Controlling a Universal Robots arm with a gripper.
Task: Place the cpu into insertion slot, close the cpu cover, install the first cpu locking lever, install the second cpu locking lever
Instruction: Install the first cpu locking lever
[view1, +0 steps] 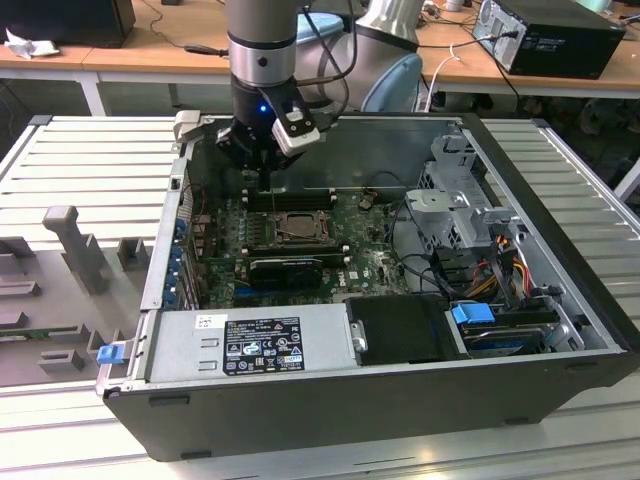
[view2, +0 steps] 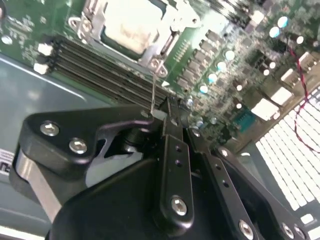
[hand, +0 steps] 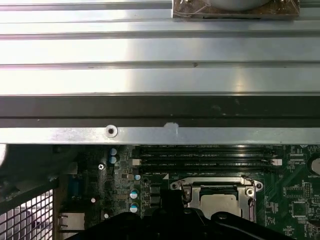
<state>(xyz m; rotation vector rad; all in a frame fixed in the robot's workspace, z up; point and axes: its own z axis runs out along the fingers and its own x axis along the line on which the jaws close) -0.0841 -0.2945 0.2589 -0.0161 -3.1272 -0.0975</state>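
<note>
You have a ribbed grey metal bench (view1: 90, 160) carrying the open computer case (view1: 400, 400) (lying on its side, board facing up), with a grey moulded fixture (view1: 72, 245) beside it on the exterior view's left.

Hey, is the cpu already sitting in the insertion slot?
Yes, in the second wrist view the pale cpu lies flat inside the frame of the silver cpu cover.

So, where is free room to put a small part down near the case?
Bare slatted table lies on the exterior view's left, bordered by the case and the grey fixture. Inside is crowded: gripper above the memory slots, cables by the drive cage.
</note>
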